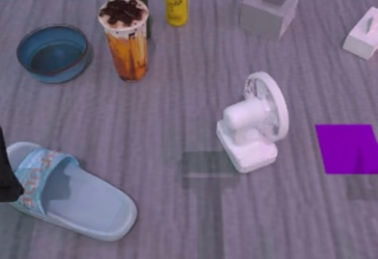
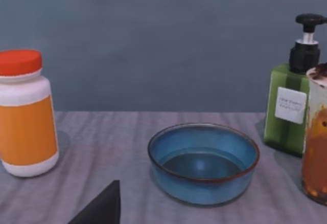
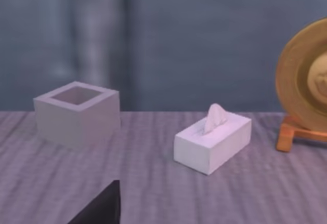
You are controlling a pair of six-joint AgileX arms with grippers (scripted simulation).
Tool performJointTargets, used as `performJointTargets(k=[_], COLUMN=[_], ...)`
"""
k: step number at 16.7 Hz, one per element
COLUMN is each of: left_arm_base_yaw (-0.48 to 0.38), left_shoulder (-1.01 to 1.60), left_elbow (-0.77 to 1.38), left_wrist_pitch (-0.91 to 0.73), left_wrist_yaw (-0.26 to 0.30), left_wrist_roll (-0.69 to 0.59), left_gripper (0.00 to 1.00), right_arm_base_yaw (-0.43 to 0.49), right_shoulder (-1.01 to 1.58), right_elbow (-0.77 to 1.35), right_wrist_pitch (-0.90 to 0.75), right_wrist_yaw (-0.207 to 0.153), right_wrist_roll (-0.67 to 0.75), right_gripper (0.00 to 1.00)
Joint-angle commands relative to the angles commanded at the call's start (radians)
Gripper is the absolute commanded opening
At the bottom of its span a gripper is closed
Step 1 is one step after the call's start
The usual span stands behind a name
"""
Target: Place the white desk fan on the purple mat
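The white desk fan (image 1: 254,123) stood upright near the table's middle, well left of the purple mat (image 1: 348,148). Whether either gripper's fingers were spread, I cannot tell.

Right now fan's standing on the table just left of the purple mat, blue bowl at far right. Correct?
One error: the blue bowl sits at the table's far left, as the top view shows. The white desk fan does stand left of the purple mat, not yet on it.
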Motion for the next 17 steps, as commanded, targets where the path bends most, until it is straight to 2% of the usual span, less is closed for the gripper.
performJointTargets(k=[4,8,12,17], left_arm_base_yaw=[0.000,0.000,0.000,0.000], left_shoulder=[0.000,0.000,0.000,0.000], left_elbow=[0.000,0.000,0.000,0.000], left_wrist_pitch=[0.000,0.000,0.000,0.000], left_wrist_yaw=[0.000,0.000,0.000,0.000], left_wrist_roll=[0.000,0.000,0.000,0.000], left_gripper=[1.00,1.00,1.00,1.00], right_arm_base_yaw=[0.006,0.041,0.099,0.195], right_shoulder=[0.028,0.193,0.459,0.882], right_elbow=[0.021,0.166,0.435,0.877], right_wrist_pitch=[-0.023,-0.147,-0.341,-0.646], right_wrist_yaw=[-0.001,-0.004,-0.006,-0.005], right_wrist_roll=[-0.003,-0.006,0.007,0.034], right_gripper=[1.00,1.00,1.00,1.00])
